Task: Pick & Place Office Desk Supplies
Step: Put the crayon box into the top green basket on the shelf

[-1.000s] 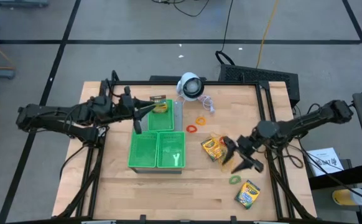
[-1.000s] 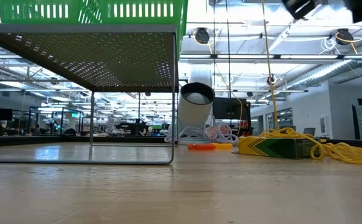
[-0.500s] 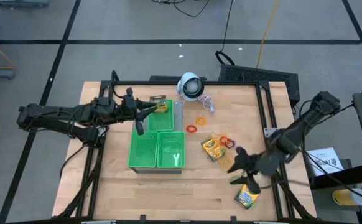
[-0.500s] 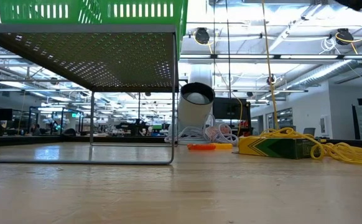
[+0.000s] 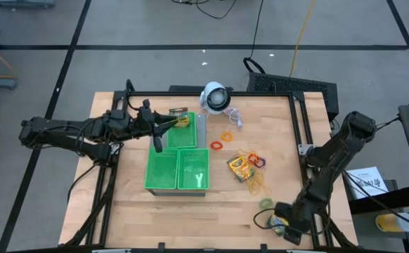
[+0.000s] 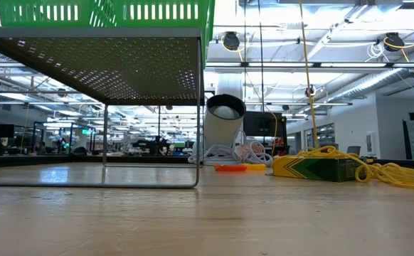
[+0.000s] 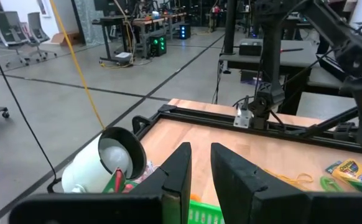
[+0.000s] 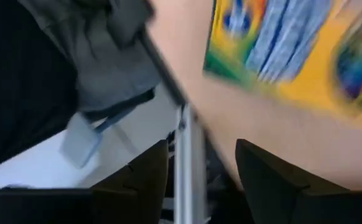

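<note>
One crayon box [image 5: 239,167] lies flat mid-table, with rubber bands around it: orange [image 5: 225,135], red [image 5: 216,145], a yellow heap [image 5: 258,182] and green [image 5: 265,203]. Another crayon box [image 5: 180,119] sits in the far green tray. A third crayon box [image 5: 277,223] [image 5: 270,223] lies by the near right corner, half hidden under my right gripper, which is open above it; in the right wrist view that box [image 8: 293,50] shows blurred beyond the fingers. My left gripper [image 7: 200,168] hovers level over the trays, narrowly open with nothing between its fingers.
The green compartment trays [image 5: 177,171] stand left of centre. A white round device [image 5: 216,98] with a cord sits at the far edge. A black frame rail [image 5: 304,133] runs along the table's right side, close to my right arm.
My right gripper has swung from the middle right, beside the central crayon box, toward the near right corner. It has dropped lower and rolled, and now stands over the box there. The yellow bands it covered show again. No supplies have shifted.
</note>
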Action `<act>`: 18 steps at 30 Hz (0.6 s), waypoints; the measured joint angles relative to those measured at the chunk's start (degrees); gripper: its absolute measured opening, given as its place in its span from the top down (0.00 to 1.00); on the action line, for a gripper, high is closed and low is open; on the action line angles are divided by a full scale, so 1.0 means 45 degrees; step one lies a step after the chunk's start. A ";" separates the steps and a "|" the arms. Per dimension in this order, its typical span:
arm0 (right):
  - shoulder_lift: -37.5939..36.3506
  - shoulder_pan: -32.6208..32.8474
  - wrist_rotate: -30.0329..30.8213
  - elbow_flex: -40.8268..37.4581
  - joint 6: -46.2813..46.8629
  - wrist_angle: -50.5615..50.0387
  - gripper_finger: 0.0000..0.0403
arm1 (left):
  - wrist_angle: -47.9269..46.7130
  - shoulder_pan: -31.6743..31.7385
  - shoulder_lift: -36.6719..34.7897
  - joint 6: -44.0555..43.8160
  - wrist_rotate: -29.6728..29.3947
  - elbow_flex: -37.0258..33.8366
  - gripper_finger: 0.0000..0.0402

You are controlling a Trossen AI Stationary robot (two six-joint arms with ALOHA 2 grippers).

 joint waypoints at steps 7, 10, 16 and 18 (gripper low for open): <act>0.0026 0.0281 0.1018 -0.2181 0.1791 0.1859 0.59 | 0.0010 -0.0004 0.0000 0.0000 0.0000 0.0005 0.82; -0.0027 0.0111 0.1693 -0.2974 0.1499 0.2080 0.59 | 0.0010 0.0000 0.0005 0.0000 0.0000 0.0005 0.82; -0.0832 -0.0490 0.1962 -0.4198 0.1097 0.2305 0.61 | 0.0015 -0.0005 0.0005 0.0000 -0.0003 0.0005 0.82; -0.1362 -0.0654 0.2402 -0.4510 0.0864 0.2210 0.62 | 0.0024 0.0000 0.0005 0.0005 -0.0005 0.0005 0.82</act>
